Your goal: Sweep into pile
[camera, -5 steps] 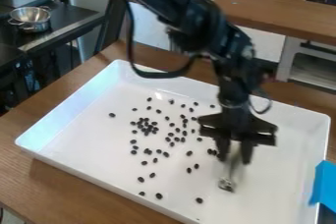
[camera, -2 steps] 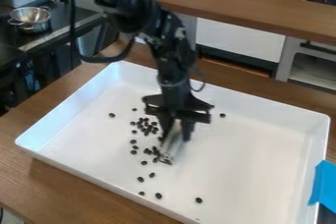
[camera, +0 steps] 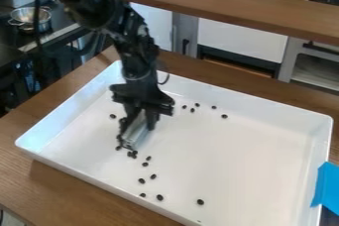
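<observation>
Sweeping stroke across a white tray, with directions read from the tray's middle and twelve at the top of the view. The black gripper hangs toward ten o'clock, its pincer closed upon a pale, shiny sweeping tool, which is tilted with its lower edge at or near the tray floor. Over the last second the arm has carried the tool from the four o'clock side, through the middle, to this place. The small dark pieces that were scattered around the middle have gone from there. Several now lie along the tool's nine o'clock edge, others just beside its lower end (how many are hidden behind it cannot be told).

Stragglers remain in three regions: a loose set between twelve and two; a lower group between six and seven, with a lone piece nearer five; and a single piece toward ten, beyond the tool.

The stroke appears to be well advanced, and the pile is probably forming on the nine-to-ten side. The outliers would call for further strokes, first from six and then from one o'clock. Pushing on much farther could spread the gathered pieces against the wall.
</observation>
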Robot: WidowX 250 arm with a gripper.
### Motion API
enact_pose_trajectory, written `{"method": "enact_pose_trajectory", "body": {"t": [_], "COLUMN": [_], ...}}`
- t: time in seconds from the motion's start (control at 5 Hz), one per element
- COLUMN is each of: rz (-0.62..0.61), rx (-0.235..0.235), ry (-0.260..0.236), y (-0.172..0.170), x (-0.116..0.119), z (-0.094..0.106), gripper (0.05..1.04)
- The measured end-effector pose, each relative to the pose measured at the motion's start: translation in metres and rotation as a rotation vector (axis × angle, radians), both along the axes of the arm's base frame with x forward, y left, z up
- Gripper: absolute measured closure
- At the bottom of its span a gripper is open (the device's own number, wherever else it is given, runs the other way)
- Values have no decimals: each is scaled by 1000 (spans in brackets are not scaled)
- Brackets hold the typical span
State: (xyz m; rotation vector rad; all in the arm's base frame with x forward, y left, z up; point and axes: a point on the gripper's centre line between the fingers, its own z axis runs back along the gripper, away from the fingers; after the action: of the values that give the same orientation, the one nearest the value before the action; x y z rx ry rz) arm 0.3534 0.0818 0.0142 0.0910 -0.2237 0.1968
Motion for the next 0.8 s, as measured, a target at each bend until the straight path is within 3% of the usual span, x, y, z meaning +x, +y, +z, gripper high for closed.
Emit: {"method": "enact_pose_trajectory", "body": {"t": [0.2, 0.4, 0.6, 0.8], "rz": [-9, 9, 34, 24], "rx": [56, 37, -97, -245], "ry": [-5, 22, 72, 2], "y": [22, 35, 14, -31], "x": [-3, -12, -23, -15], "z": [1, 2, 9, 45], "gripper": [704, 704, 704, 704]}}
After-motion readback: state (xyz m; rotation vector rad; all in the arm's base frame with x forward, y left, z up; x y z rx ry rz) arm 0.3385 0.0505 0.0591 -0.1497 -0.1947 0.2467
